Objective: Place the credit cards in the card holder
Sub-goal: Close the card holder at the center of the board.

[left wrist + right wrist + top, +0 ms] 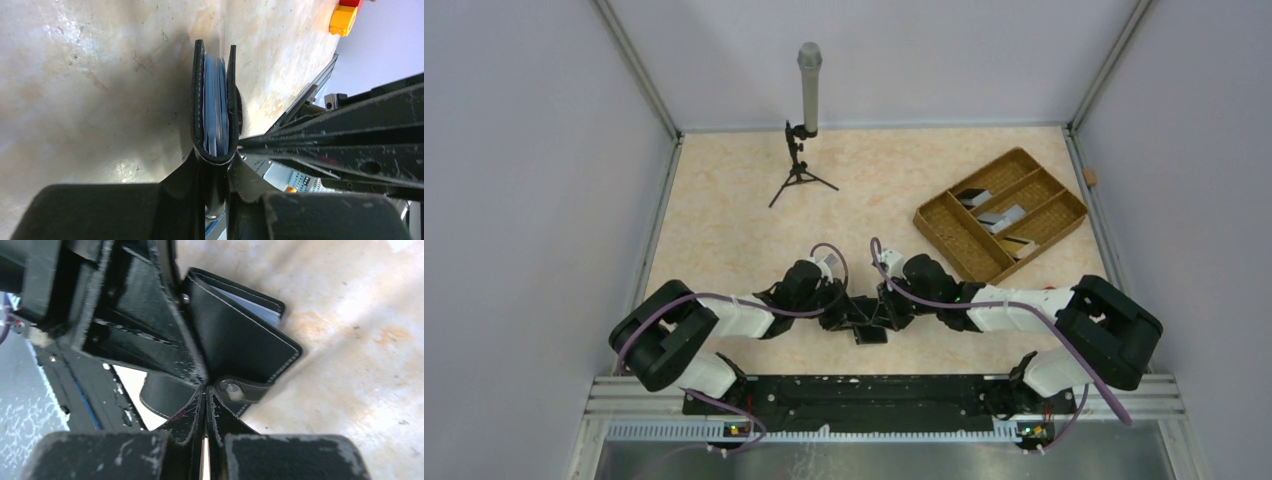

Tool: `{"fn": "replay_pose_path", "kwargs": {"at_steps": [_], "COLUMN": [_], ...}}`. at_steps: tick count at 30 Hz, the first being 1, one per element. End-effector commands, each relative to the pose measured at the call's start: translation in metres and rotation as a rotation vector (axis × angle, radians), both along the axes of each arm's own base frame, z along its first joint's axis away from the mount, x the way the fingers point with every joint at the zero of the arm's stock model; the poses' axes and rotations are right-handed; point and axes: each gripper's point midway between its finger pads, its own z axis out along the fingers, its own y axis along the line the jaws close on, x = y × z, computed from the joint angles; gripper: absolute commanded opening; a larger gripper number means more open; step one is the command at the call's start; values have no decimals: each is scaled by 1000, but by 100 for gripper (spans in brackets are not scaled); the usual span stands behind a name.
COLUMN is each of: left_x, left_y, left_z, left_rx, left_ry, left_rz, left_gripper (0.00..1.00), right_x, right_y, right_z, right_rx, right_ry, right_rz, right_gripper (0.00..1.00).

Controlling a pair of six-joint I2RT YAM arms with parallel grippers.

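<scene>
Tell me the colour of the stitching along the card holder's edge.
White, against the black cover of the card holder; the right wrist view shows it best.

The card holder (198,100), a small black bifold wallet with pale stitching, is held on edge by the left gripper near the table's near side, almost closed, with pale blue lining showing between its covers; its clasp tab (239,391) hangs loose. The credit cards (1004,214), pale grey and dark, lie in compartments of the brown woven tray (956,189)
</scene>
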Motion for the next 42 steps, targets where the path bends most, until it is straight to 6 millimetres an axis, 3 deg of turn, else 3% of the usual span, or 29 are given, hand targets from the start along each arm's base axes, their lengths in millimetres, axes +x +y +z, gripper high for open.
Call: {"fn": "replay_pose_path", "kwargs": {"at_steps": [1,8,13,14,19,21,25,32,42], "left_x": [-5,-5,-6,-6,-5,-5,-4,-5,-5], "left_y": [12,14,18,18,18,19,20,21,21], "left_z": [-26,-29,-31,-32,-30,-30,-29,-30,-29], "left_rx": [119,129,145,148,156,165,176,181,181], "left_ry": [15,21,24,25,18,17,11,12,10], "left_rz": [4,16,23,24,22,22,19,18,15], "left_gripper": [0,0,0,0,0,0,0,0,0], "right_x": [-8,-16,-7,-4,9,18,29,24,29], "right_y": [20,16,5,2,-7,-16,-27,-16,-17], "right_z": [29,20,37,43,73,73,58,40,27], "right_rx": [124,120,81,70,36,-22,-137,-164,-199], "right_ry": [-39,2,-23,-30,-75,-78,-35,43,52], "right_rz": [85,86,5,-12,-88,-152,-231,-199,-225], "right_gripper": [0,0,0,4,48,53,49,39,30]}}
